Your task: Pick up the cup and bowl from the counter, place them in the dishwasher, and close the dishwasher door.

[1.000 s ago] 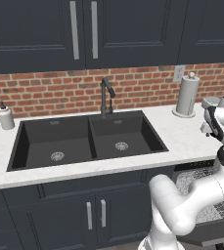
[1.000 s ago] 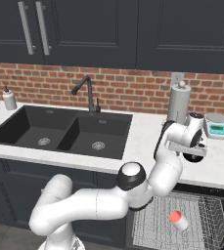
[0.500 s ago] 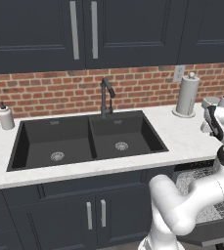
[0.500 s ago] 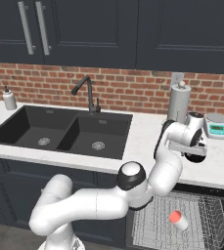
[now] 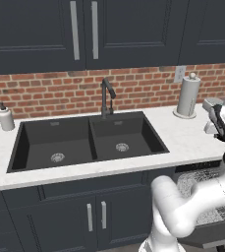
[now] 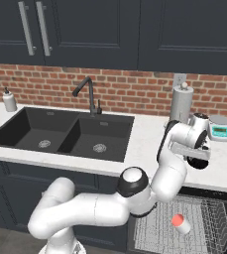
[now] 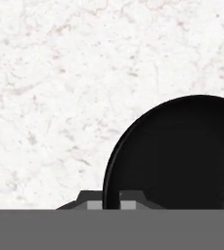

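The black bowl (image 7: 182, 156) lies on the white speckled counter (image 7: 50, 88), right of the sink. In the hand view my gripper (image 7: 111, 201) straddles the bowl's near rim with its two fingertips (image 7: 95, 204) close together, shut on that rim. In the right base view the gripper (image 6: 198, 158) points down at the bowl (image 6: 202, 163) near the counter's front edge. The red cup (image 6: 177, 221) lies in the wire rack (image 6: 154, 228) of the open dishwasher (image 5: 202, 194) below. The dishwasher door (image 5: 214, 235) hangs lowered in front.
A paper towel roll (image 6: 181, 102) and a white-and-teal scale (image 6: 220, 128) stand behind the bowl by the brick wall. The black double sink (image 5: 84, 140) with its faucet (image 5: 106, 96) lies to the left, and a soap bottle (image 5: 6, 118) stands far left.
The hand has sunk a little toward the counter over the bowl. Everything else stays where it was.
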{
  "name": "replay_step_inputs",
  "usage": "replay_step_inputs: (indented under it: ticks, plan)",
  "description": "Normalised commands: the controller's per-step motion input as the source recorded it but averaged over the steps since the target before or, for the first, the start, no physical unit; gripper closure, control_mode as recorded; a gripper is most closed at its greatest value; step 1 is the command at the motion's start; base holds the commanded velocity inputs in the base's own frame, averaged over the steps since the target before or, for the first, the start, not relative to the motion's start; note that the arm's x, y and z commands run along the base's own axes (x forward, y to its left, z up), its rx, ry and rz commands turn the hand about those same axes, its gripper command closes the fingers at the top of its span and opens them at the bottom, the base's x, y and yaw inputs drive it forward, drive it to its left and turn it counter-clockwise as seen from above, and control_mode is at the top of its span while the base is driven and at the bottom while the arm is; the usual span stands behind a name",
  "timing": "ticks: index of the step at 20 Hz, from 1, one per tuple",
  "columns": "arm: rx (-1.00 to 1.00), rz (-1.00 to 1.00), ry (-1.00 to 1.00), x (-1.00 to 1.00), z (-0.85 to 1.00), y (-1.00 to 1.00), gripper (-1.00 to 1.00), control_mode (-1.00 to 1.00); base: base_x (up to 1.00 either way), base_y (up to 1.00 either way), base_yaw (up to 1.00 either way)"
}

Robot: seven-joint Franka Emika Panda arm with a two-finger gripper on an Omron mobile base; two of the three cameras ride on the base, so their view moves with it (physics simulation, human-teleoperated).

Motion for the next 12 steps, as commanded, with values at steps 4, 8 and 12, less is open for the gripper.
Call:
replay_step_inputs:
  ticks: [4, 8, 12]
  plan:
    - [0.06, 0.00, -0.18, -0.99, 0.00, 0.14, 1.00, -1.00, 0.00, 0.00, 0.00]
    - [0.05, 0.00, -0.26, -1.00, 0.09, 0.21, 1.00, -1.00, 0.00, 0.00, 0.00]
    - [0.05, 0.00, -0.25, -0.91, 0.09, 0.16, 1.00, -1.00, 0.00, 0.00, 0.00]
